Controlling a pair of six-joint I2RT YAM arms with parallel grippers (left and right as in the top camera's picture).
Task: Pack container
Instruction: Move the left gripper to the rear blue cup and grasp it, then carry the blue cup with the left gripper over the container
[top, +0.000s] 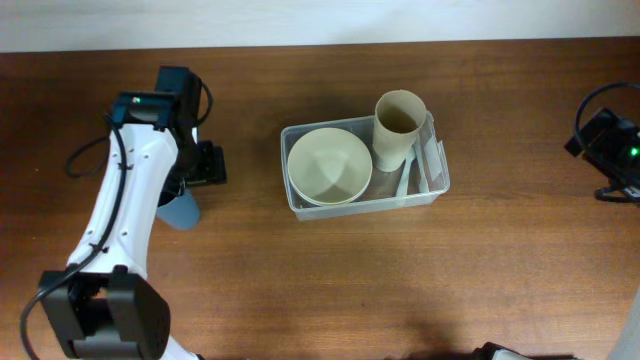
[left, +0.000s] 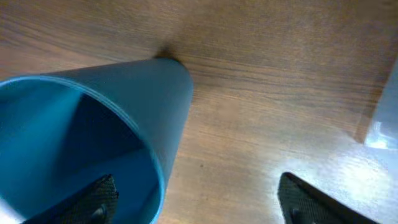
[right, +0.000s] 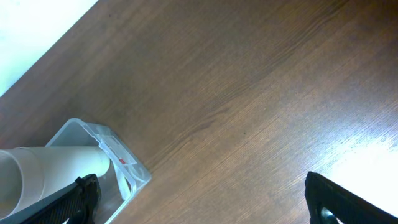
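The left gripper (left: 196, 194) is held wide open above the blue cup (left: 93, 112), with nothing clamped. One finger is seen over the cup's mouth, the other over the bare table (left: 267, 74). The container (top: 400, 199) is found well apart from it, out past that second finger, and only a pale corner is caught at the edge of the wrist view. A cream bowl (top: 329, 166) and a cream cup (top: 397, 125) are seen inside, the cup at the labelled end. The right gripper (right: 202, 190) is spread fully and is empty. The container is placed ahead of it, off towards the left of its wrist view.
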